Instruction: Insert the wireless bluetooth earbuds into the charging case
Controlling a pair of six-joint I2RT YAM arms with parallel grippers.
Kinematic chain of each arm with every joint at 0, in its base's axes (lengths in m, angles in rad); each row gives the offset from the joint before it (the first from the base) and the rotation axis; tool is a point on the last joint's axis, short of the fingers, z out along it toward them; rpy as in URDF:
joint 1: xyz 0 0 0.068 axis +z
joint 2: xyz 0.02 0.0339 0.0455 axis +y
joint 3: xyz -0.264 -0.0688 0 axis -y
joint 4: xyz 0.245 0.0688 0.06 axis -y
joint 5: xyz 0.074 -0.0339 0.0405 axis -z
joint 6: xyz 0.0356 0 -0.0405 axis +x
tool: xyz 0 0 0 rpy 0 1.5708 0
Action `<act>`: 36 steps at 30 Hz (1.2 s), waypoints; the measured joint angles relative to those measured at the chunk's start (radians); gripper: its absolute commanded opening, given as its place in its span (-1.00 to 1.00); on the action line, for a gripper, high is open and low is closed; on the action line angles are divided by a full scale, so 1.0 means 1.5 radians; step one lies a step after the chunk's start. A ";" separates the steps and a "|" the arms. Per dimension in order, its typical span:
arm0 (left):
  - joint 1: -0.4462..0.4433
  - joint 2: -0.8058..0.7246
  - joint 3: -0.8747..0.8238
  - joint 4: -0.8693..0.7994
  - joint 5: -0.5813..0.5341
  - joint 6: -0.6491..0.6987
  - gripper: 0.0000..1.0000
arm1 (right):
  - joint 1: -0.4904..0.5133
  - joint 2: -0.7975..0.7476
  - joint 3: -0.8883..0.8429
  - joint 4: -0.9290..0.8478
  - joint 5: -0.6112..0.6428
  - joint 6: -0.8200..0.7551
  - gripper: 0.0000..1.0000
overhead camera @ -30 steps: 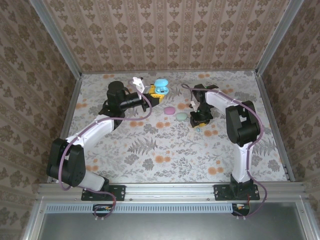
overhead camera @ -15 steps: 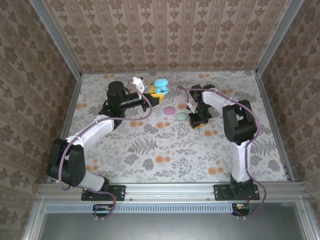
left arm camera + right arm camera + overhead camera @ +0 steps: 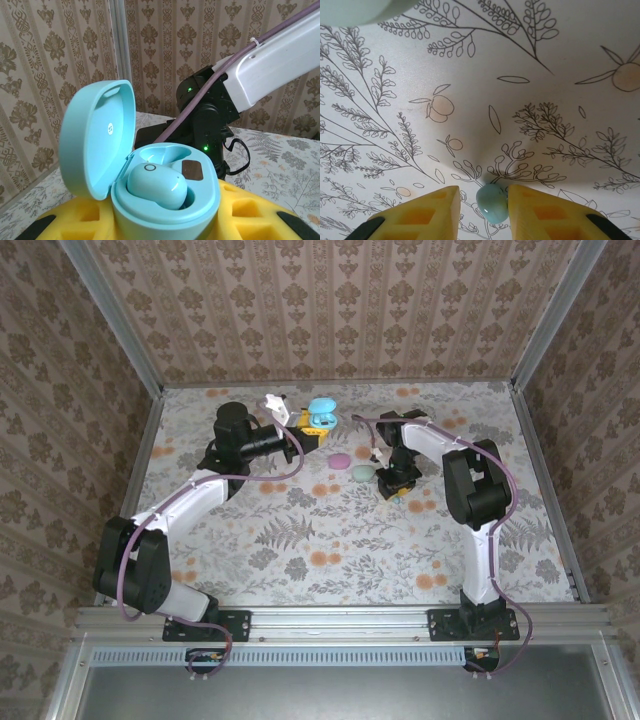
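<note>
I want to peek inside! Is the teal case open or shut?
Open. The charging case has its lid tipped back, and one earbud sits inside.

Top external: fixed high behind both arm bases, tilted down and forward. It takes in the whole table [image 3: 330,540] out to the far wall, and is the widest, most distant view.

Left wrist: roughly level, looking right across the scene over the left fingers [image 3: 250,212]. It sits very near the open charging case [image 3: 150,200] (lid up), with the right arm [image 3: 270,60] and wallpaper behind.

Right wrist: pointing straight down, close over the floral tabletop, with the right fingers [image 3: 427,210] at the bottom edge.

Overlap: top and left wrist share the case and the right arm. Top and right wrist share the tabletop patch beside the mint oval [image 3: 362,473].
</note>
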 measured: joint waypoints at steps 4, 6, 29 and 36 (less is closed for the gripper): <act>0.000 0.000 0.000 0.000 0.000 0.000 -0.48 | 0.001 0.003 -0.001 0.001 0.003 0.000 -0.35; 0.000 0.000 0.000 0.000 0.000 0.000 -0.48 | 0.001 0.003 -0.002 0.001 0.006 0.000 -0.36; 0.000 0.000 0.000 -0.010 -0.002 0.003 -0.48 | -0.018 -0.066 -0.018 0.024 -0.039 0.053 -0.56; 0.000 0.000 0.000 -0.010 -0.002 0.007 -0.48 | -0.065 -0.248 0.010 0.072 -0.260 0.137 -0.55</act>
